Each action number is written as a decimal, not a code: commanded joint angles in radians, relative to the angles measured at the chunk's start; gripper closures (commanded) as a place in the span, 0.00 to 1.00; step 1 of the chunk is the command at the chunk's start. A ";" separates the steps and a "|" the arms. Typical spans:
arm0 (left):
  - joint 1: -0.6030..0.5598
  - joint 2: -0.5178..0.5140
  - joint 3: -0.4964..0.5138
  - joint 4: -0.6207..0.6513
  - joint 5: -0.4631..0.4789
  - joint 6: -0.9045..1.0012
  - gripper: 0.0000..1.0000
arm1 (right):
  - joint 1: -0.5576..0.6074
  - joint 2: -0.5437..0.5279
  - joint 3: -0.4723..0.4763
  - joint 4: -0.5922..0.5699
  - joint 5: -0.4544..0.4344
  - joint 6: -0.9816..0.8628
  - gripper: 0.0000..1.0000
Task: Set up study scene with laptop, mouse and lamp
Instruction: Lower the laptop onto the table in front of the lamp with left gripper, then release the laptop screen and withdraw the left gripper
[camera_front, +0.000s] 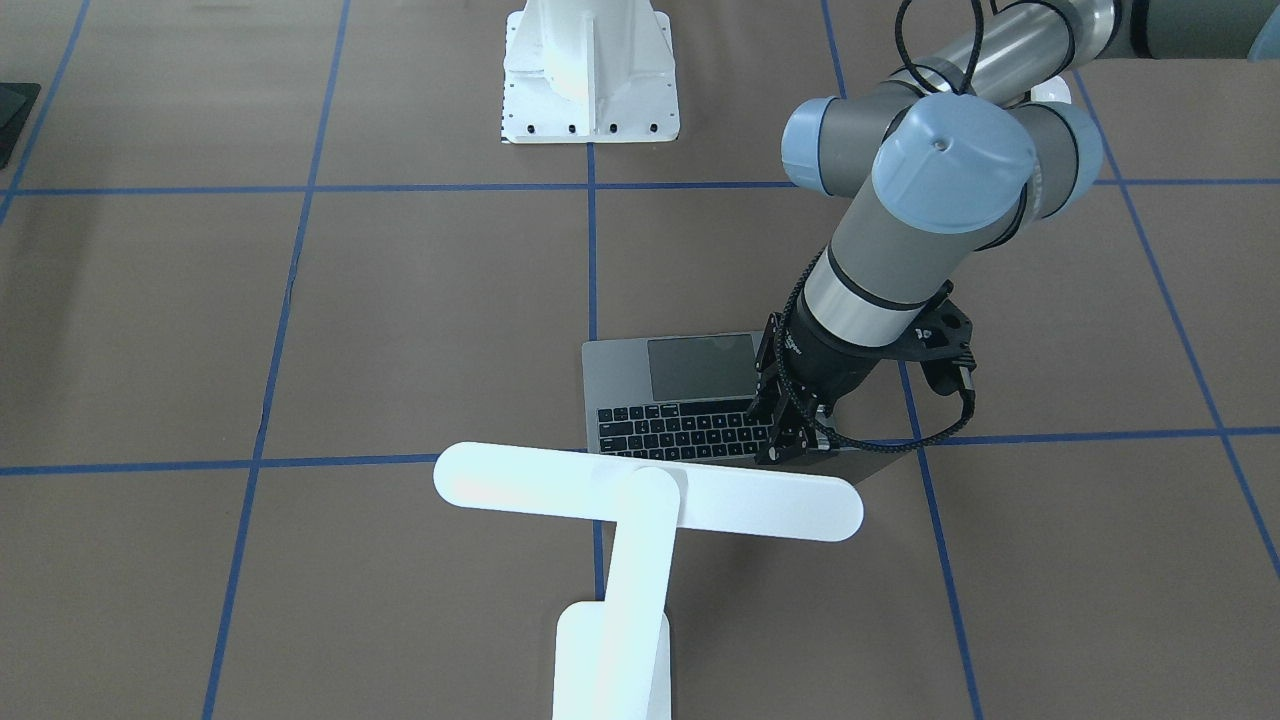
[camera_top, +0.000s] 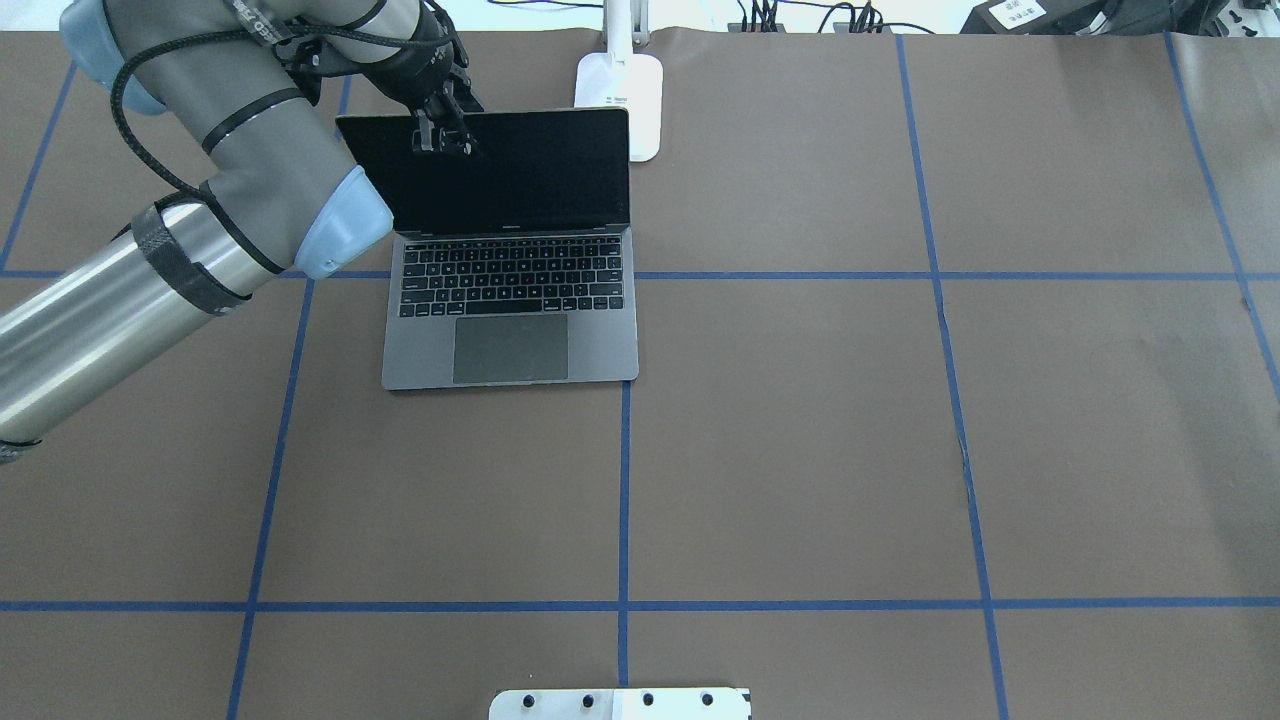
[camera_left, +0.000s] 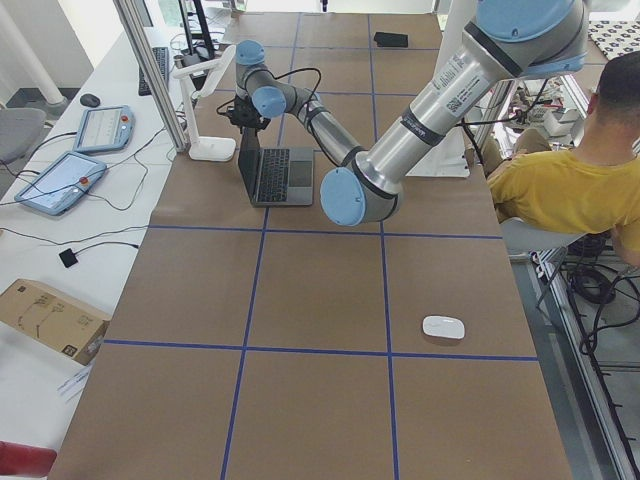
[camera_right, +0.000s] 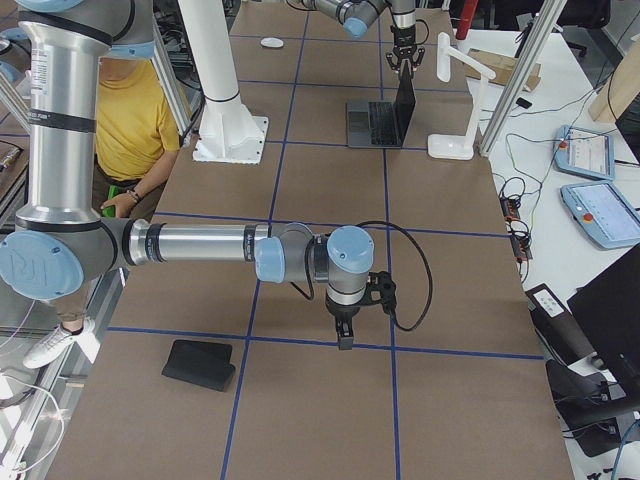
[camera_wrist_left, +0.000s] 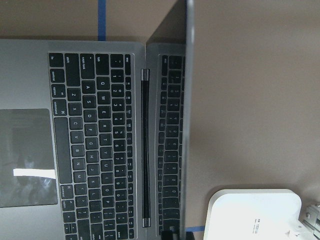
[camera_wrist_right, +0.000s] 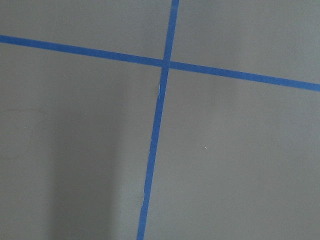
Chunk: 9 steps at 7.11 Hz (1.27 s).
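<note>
The dark-grey laptop (camera_top: 510, 300) stands open on the brown table, its lid nearly upright. My left gripper (camera_top: 443, 140) sits at the lid's top edge near its left corner, fingers partly open and opening; from the front the gripper (camera_front: 790, 440) comes down onto that edge. The left wrist view shows the laptop's lid (camera_wrist_left: 186, 125) edge-on beside the keyboard. The white lamp (camera_front: 650, 490) stands just behind the laptop, its base (camera_top: 620, 95) near the table's far edge. The white mouse (camera_left: 443, 327) lies far off toward the table's left end. My right gripper (camera_right: 341, 335) hangs low over bare table; open or shut, I cannot tell.
A white bolted pedestal (camera_front: 590, 70) stands at the robot's side of the table. A flat black pad (camera_right: 200, 365) lies near the right end. A person in a yellow shirt (camera_left: 570, 190) sits beside the table. Tablets and cables (camera_right: 585, 180) lie beyond the far edge.
</note>
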 joint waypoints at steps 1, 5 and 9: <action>-0.013 0.002 -0.038 0.008 -0.010 0.061 0.00 | 0.000 0.000 0.000 0.000 0.000 0.000 0.00; -0.054 0.285 -0.353 0.011 -0.068 0.488 0.00 | 0.000 0.002 0.000 0.000 0.002 -0.003 0.00; -0.119 0.639 -0.585 0.013 -0.138 1.022 0.00 | 0.000 0.020 0.008 -0.002 0.009 -0.007 0.00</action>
